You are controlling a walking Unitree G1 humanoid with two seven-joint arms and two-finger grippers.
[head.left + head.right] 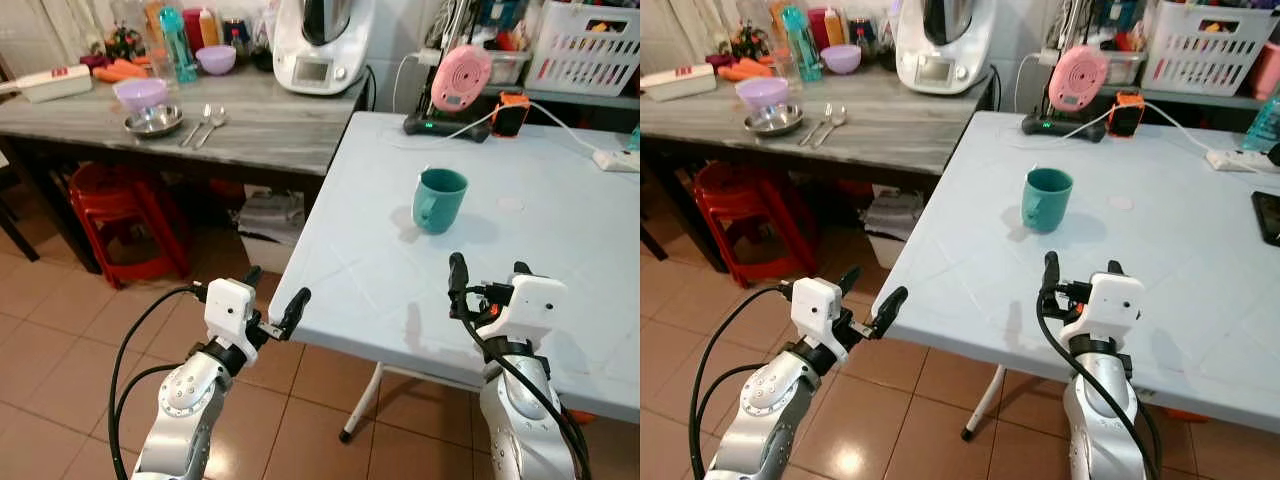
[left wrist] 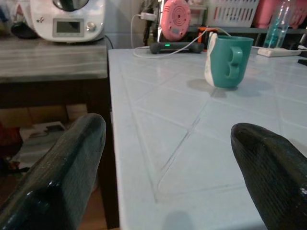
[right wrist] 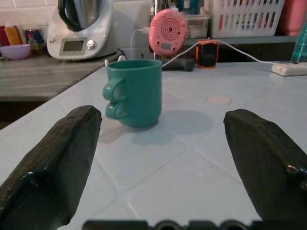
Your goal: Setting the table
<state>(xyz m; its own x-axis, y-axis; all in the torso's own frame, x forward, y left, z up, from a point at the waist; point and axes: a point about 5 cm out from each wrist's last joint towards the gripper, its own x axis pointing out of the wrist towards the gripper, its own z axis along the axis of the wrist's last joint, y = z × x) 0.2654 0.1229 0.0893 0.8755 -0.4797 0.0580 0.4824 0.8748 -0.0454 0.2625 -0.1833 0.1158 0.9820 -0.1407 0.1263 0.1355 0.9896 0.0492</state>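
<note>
Right claw (image 1: 487, 272) wide over pale table (image 1: 560, 240), teal mug (image 1: 439, 199) ahead, left claw (image 1: 274, 291) wide

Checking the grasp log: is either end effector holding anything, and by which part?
Nothing is held. Left end effector and right end effector are open; the teal ceramic mug stands untouched.

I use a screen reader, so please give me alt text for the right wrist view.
A teal mug stands upright on a pale blue table, handle facing left, framed between the right gripper's two open black fingers. Behind it are a pink round device and a white kitchen machine.
</note>
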